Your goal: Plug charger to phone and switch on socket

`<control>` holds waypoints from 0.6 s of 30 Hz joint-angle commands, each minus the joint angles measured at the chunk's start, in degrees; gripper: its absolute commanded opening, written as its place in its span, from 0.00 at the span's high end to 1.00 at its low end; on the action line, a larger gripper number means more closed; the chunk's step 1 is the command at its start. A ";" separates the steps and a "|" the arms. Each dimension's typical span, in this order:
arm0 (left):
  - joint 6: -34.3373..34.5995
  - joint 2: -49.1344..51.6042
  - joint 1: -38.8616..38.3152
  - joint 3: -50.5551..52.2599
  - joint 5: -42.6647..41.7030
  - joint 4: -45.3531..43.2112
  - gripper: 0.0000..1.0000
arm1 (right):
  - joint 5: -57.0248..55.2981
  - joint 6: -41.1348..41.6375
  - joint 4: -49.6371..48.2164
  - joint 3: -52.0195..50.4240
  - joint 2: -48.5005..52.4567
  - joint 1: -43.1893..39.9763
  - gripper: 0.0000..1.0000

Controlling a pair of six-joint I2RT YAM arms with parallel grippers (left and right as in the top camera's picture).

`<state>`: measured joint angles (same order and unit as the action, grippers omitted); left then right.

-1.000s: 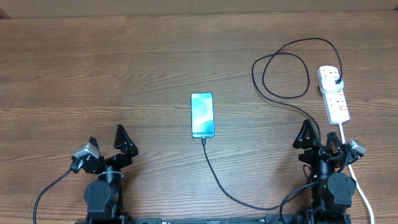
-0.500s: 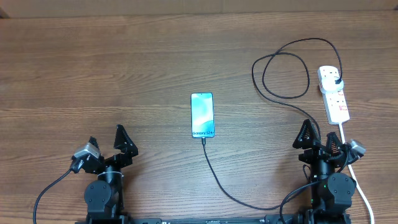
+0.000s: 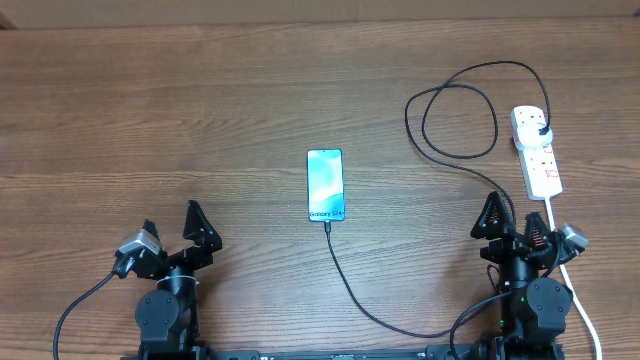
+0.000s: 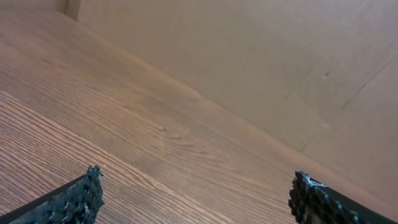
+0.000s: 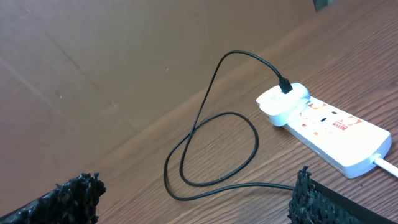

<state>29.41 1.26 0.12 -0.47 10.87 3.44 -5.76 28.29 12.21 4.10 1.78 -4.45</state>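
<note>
A brown wood-grain table [image 3: 200,100] fills the overhead view. In both wrist views a plain brown board wall [image 4: 249,62] rises at the table's far edge.

The left gripper [image 3: 172,222] hangs raised at the near edge with its fingers spread wide and nothing between them. Only bare wood lies ahead of it in its wrist view. The right gripper [image 3: 511,218] is likewise spread apart and empty.

The phone [image 3: 326,185] lies flat, screen lit, ahead of both grippers and between them, well apart from each. Its long axis runs straight away from the robot, with the "Galaxy" end toward the grippers.

The charger [image 3: 360,290] meets that near short edge (how firmly it is seated is too small to tell). It sweeps back toward the robot's base, passes up the inner side of the right gripper and coils in loose loops ahead of it. Its plug sits in the far-end outlet of the socket [image 3: 537,152].

The socket lies just ahead of the right gripper, slightly to its outer side. Its long axis points away from the robot, a little tilted. Its white cord [image 3: 575,290] trails back past the gripper's outer side.
</note>
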 commanded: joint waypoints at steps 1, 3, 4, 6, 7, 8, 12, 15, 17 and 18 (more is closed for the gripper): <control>-1.57 0.02 0.28 0.20 -0.42 -0.04 0.00 | 0.48 -0.26 -0.09 -0.42 -0.04 0.22 0.00; -1.57 0.02 0.28 0.20 -0.42 -0.04 0.00 | 0.48 -0.26 -0.13 -0.42 -0.07 0.22 0.00; -1.57 0.02 0.28 0.20 -0.42 -0.04 0.00 | 0.48 -0.26 -0.17 -0.42 -0.07 0.22 0.00; -1.57 0.02 0.28 0.20 -0.42 -0.04 0.00 | 0.48 -0.26 -0.17 -0.42 -0.07 0.22 0.00; -1.57 0.02 0.28 0.20 -0.42 -0.04 0.00 | 0.48 -0.26 -0.17 -0.42 -0.07 0.22 0.00; -1.57 0.02 0.28 0.20 -0.42 -0.04 0.00 | 0.48 -0.26 -0.22 -0.42 -0.13 0.22 0.00; -1.57 0.02 0.28 0.20 -0.42 -0.04 0.00 | 0.48 -0.26 -3.80 -1.73 -1.68 0.22 0.00; -1.57 0.02 0.28 0.20 -0.42 -0.04 0.00 | -2.10 -0.28 -7.67 -3.32 -1.62 0.15 0.00; -1.57 0.02 0.28 0.20 -0.44 -0.04 0.00 | -2.40 -0.26 -8.11 -3.43 -1.62 0.17 0.00; -1.57 0.02 0.28 0.20 -0.42 -0.04 0.00 | -2.60 -0.28 -8.39 -3.65 -1.62 0.24 0.00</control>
<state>29.41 1.26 0.12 -0.47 10.87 3.44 -6.72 28.29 4.58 1.34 0.84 -4.47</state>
